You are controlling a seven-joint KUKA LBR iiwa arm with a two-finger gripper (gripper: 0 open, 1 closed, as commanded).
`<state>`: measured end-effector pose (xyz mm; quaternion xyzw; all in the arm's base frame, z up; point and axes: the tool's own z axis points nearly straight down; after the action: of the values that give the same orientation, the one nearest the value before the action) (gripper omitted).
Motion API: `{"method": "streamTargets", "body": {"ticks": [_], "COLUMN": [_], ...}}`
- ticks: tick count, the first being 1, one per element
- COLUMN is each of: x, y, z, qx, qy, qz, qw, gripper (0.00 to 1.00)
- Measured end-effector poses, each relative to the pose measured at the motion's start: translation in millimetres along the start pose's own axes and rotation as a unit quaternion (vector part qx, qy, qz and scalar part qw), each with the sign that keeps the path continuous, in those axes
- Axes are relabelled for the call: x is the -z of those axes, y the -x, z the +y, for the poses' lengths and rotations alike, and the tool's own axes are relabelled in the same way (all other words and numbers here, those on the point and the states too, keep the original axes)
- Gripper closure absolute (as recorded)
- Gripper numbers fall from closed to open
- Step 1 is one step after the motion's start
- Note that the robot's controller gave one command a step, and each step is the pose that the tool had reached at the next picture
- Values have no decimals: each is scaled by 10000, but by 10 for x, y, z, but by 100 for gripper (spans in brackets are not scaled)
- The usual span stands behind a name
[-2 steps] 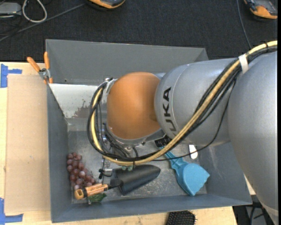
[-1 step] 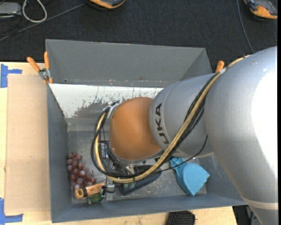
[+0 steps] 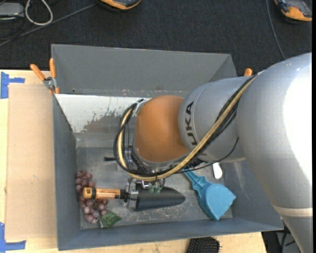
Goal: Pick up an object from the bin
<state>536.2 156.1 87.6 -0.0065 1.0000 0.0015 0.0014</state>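
Observation:
My gripper (image 3: 145, 185) hangs low over the bin's front middle, just under the arm's wrist. Right below it lies a dark cone-shaped thing (image 3: 159, 198), its tip pointing right. The gripper looks to be touching or nearly touching the cone's wide left end. The cone is the blade of a trowel, whose orange handle (image 3: 102, 193) lies level just to the left. Much of the gripper is hidden by the wrist.
A bunch of purple plastic grapes (image 3: 86, 198) with a green leaf (image 3: 110, 220) lies in the front left corner. A blue scoop-like thing (image 3: 214, 197) rests at the front right, with a small white piece (image 3: 217, 170) behind it. The arm covers the bin's middle and right.

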Motion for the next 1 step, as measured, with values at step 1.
{"method": "streamTargets", "body": {"ticks": [1], "x": [-91], "y": [-67], "z": [80], "qx": [-177], "qy": [-10], "qz": [30], "qw": [9998], "gripper": [0]}}
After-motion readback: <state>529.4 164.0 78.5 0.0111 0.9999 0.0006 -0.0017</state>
